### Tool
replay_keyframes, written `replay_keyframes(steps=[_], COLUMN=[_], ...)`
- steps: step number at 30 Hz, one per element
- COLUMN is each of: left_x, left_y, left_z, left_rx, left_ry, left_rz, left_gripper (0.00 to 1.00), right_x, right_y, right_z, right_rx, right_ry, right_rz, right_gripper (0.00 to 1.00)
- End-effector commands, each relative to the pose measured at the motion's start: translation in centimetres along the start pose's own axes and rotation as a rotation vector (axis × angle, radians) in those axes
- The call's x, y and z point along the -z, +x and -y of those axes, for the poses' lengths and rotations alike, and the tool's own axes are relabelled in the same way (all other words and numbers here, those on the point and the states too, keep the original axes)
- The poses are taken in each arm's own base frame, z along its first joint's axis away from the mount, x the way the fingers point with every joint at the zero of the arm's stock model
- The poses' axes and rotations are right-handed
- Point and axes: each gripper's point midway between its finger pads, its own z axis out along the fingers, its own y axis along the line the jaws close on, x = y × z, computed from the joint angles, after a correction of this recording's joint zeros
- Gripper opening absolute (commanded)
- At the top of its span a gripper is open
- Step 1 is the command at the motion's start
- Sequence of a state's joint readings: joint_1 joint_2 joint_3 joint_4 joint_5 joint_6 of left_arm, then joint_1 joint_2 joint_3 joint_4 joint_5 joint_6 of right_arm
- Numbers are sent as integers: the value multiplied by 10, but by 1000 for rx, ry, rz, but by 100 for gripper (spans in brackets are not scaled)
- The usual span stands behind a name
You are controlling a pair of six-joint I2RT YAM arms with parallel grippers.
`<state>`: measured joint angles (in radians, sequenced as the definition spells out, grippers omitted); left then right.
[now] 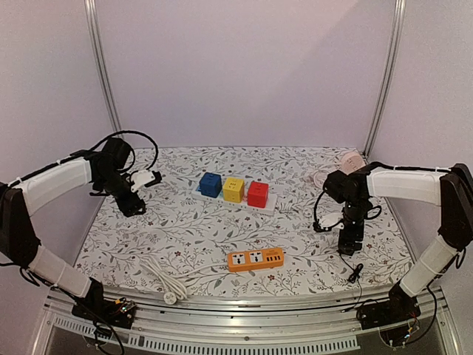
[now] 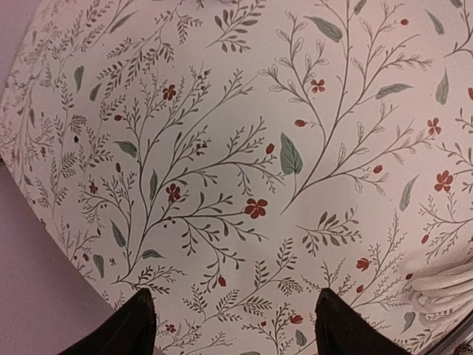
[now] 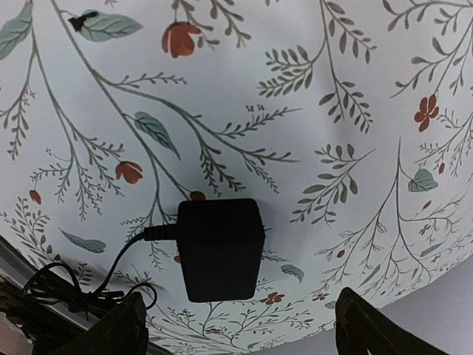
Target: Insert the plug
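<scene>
Both left jaws and right jaws gape wide, empty; boxy matte-black plug (image 3: 220, 248) flat on floral-print cloth (image 3: 355, 89)

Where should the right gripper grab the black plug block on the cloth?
Probably the boxy body of the black plug block, straight down from above: it lies flat under the open right gripper. Its cable leaves one side face near a corner, so clamp the side faces away from that corner. Prongs aren't visible.

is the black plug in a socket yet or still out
Out. The black plug lies loose on the floral tablecloth with no socket around it; the orange power strip sits apart from it.
</scene>
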<state>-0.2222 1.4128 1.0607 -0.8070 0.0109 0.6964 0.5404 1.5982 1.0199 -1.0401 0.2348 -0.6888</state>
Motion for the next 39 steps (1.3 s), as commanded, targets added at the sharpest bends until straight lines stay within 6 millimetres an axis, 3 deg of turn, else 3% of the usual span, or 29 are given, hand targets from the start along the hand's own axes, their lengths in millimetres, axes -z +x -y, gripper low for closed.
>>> replay_keyframes(steps=[1, 9, 11, 15, 19, 21, 25, 27, 30, 34, 37, 39], left_x=[2, 3, 4, 4, 7, 19, 71, 93, 120, 158, 185, 201], left_y=[2, -1, -2, -2, -3, -10, -41, -59, -80, -111, -141, -167], left_z=[0, -3, -3, -3, -4, -10, -11, -8, -4, -14, -14, 6], left_rx=[-6, -10, -10, -12, -6, 15, 71, 105, 137, 202, 210, 160], left_ry=[-16, -22, -23, -22, -27, -50, -25, 40, 119, 116, 76, 94], left_rz=[6, 13, 13, 12, 19, 48, 202, 258, 316, 387, 430, 467], left_gripper=[73, 74, 73, 74, 74, 73, 74, 73, 77, 83, 87, 87], right_x=[-11, -35, -43, -48, -43, -35, 9, 56, 127, 223, 272, 296], right_y=[9, 3, 3, -4, -6, -8, -23, -41, -64, -98, -123, -145], right_z=[-6, -10, -8, -6, -1, 5, 30, 48, 60, 41, 17, 3], right_rx=[40, 45, 34, 13, 8, 1, -63, -132, -176, -117, -32, 4], right_ry=[-61, -114, -109, -110, -90, -68, 24, 90, 161, 272, 349, 356], right_rz=[-36, -75, -86, -72, -59, -41, 80, 253, 530, 887, 1050, 1146], right_gripper=[85, 79, 69, 32, 6, 0, 0, 0, 0, 0, 0, 0])
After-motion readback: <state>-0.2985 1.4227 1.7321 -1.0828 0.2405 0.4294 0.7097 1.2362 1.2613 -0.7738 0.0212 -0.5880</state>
